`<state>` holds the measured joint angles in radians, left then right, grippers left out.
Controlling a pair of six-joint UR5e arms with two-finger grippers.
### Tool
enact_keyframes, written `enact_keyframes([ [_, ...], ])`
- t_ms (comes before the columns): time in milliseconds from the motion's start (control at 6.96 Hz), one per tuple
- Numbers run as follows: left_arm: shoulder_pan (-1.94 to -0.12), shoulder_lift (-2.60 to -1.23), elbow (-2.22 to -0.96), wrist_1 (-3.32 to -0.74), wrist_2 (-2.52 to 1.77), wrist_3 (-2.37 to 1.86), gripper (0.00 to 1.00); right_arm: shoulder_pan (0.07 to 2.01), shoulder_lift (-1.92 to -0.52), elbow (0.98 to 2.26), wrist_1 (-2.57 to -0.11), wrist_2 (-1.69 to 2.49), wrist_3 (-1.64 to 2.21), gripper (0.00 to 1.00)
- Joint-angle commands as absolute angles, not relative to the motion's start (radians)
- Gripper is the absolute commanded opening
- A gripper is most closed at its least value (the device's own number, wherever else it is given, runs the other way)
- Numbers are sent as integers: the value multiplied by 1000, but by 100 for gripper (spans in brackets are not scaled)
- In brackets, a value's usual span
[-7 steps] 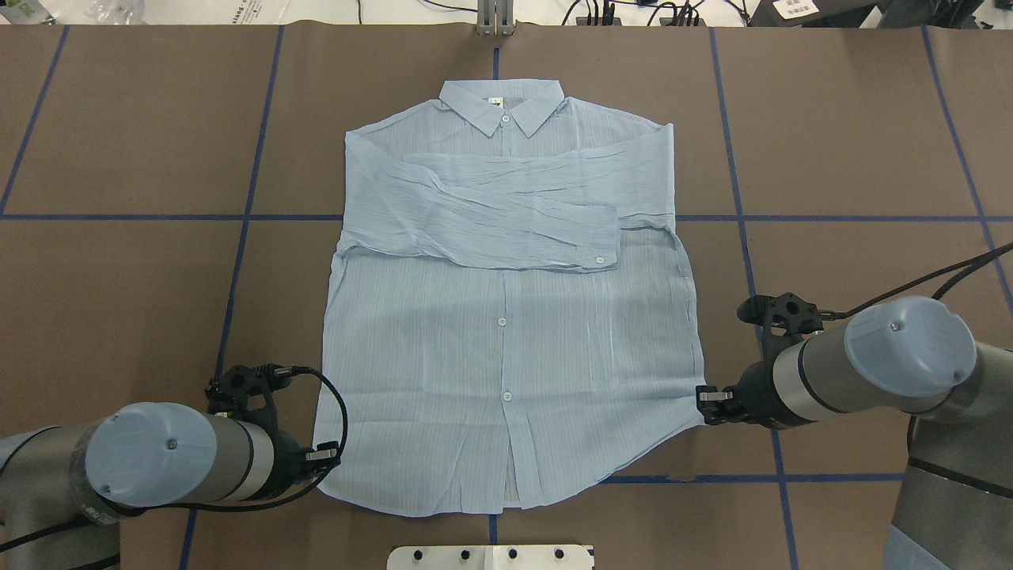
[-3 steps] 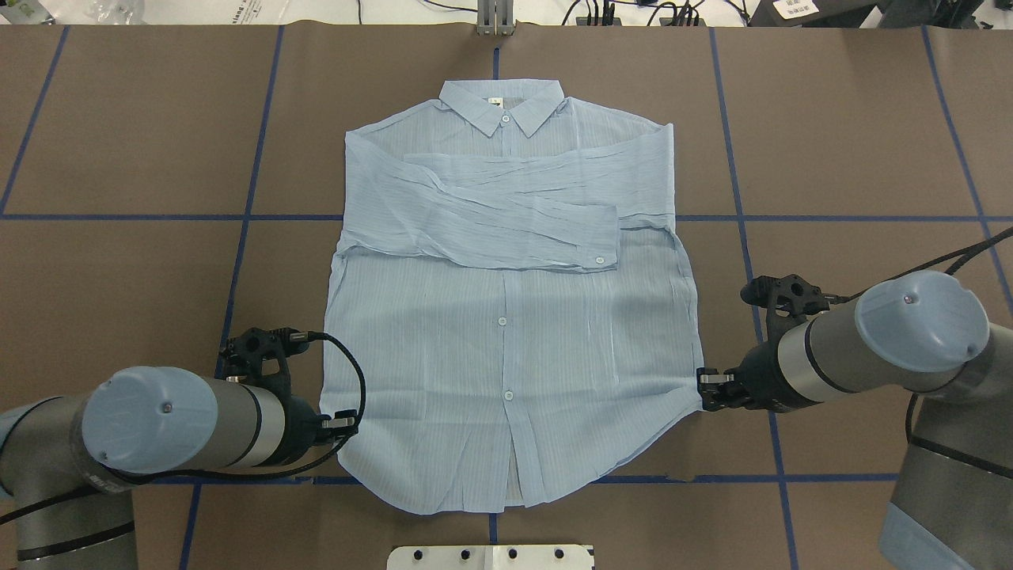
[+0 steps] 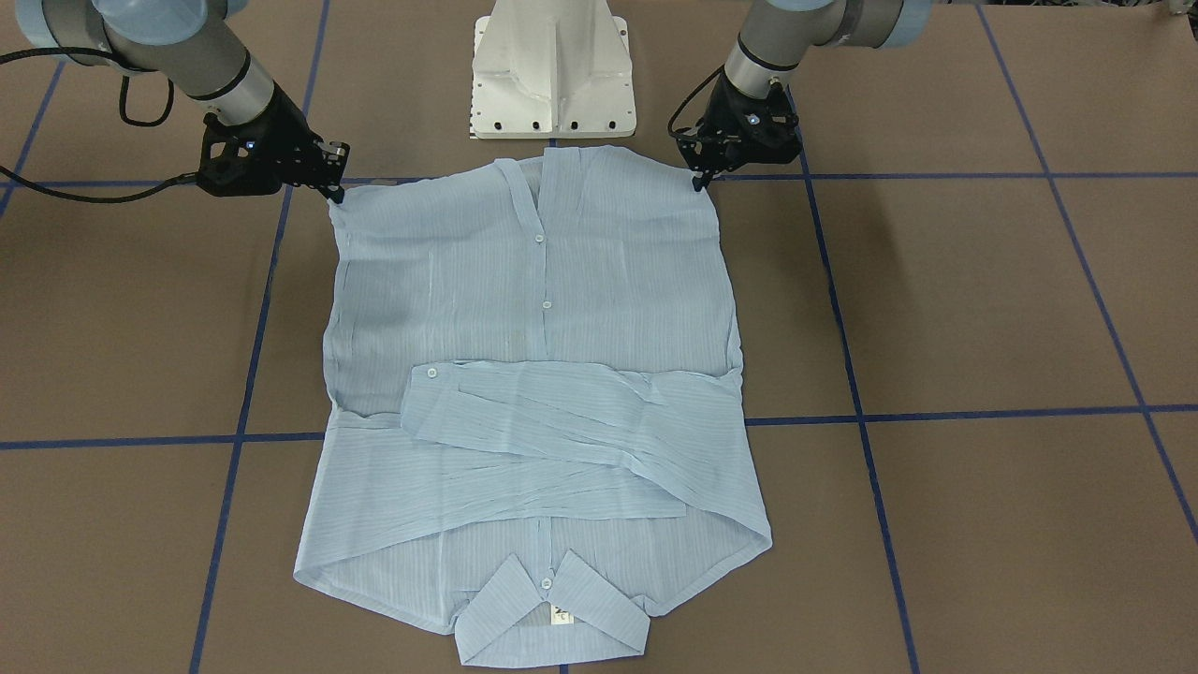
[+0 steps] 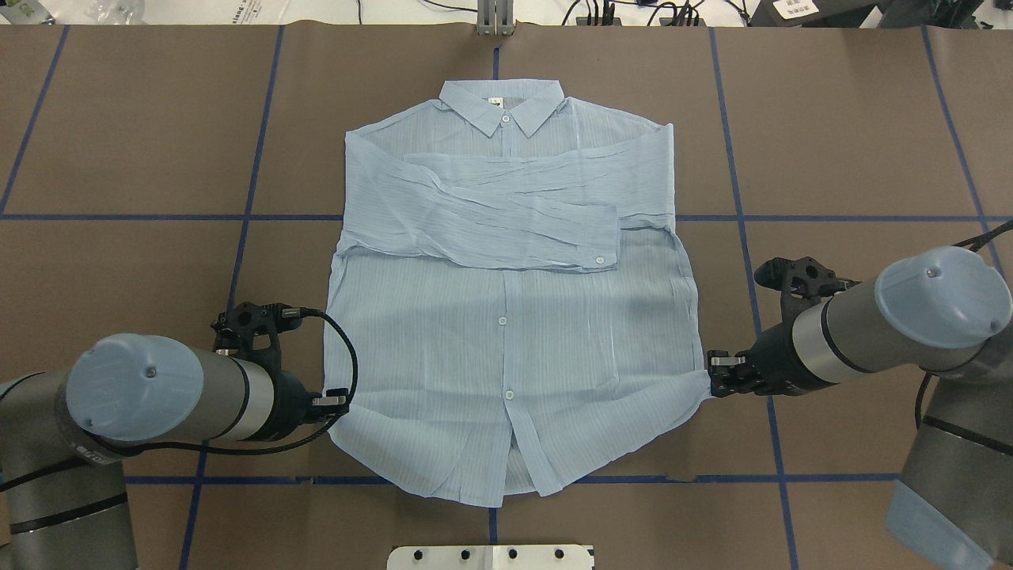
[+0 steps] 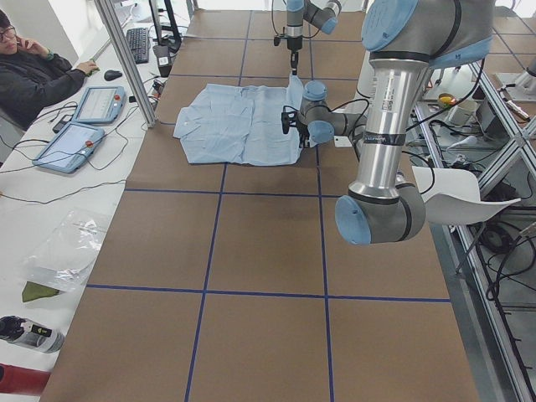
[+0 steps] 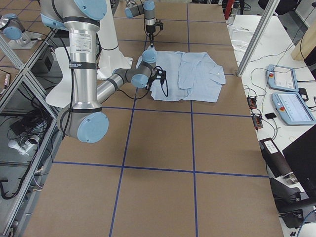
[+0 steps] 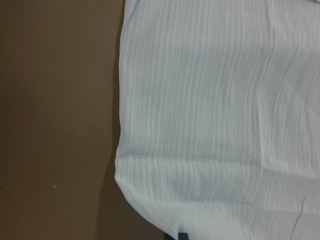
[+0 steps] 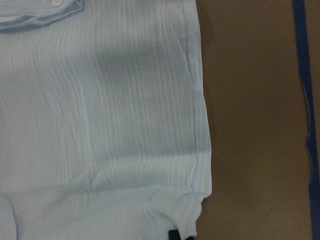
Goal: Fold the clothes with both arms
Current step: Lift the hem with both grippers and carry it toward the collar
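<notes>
- Both grippers have slid away from the robot's base over the last second, dragging the hem corners along. The hem's near edge has pulled in and puckered around the placket.
- 1 shirt (image 4: 506, 340): front up on the table (image 4: 119, 142), collar (image 4: 502, 101) at the far side from the robot, hem at the near side.
- 2 arms, both low with forearms close to level, coming in from opposite sides with wrists aimed at the shirt: left arm (image 4: 214, 404), right arm (image 4: 847, 348).
- Left gripper (image 4: 336, 402): jaws pinching the hem corner on its side.
- Right gripper (image 4: 718, 372): jaws pinching the opposite hem corner, cloth drawn to a small peak there.
- 2 sleeves (image 4: 475, 214) folded across the chest, one over the other. 1 cuff (image 4: 595, 237) lies on top, square-ended.
- 4 small white round buttons (image 4: 501, 321) show from overhead: 1 at the collar, 1 on the cuff, 2 on the placket.
- 1 white neck label (image 4: 496, 100) sits inside the collar.
- Fabric is thin, light blue, finely striped and crinkly, and the collar is pointed.
- Table cover is matte brown, split into a grid by blue tape lines (image 4: 253, 158).
- Arms are grey metal tubes with light-blue joint caps. Grippers and cables are black.
</notes>
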<state>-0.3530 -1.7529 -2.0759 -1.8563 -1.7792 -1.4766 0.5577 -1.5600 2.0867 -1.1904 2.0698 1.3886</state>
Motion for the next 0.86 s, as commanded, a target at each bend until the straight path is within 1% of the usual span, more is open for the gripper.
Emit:
enact_keyframes([
  [0, -359, -1738, -2075, -1856, -1784, -1468, 0, 583, -1560, 2086, -1190, 2089, 1387, 0],
  [431, -377, -1735, -2080, -1855, -1786, -1466, 0, 603, -1554, 2080, -1190, 2106, 1387, 0],
  [718, -451, -1747, -2082, -1856, -1851, -1457, 0, 647, -1523, 2077, -1196, 2114, 1373, 0],
])
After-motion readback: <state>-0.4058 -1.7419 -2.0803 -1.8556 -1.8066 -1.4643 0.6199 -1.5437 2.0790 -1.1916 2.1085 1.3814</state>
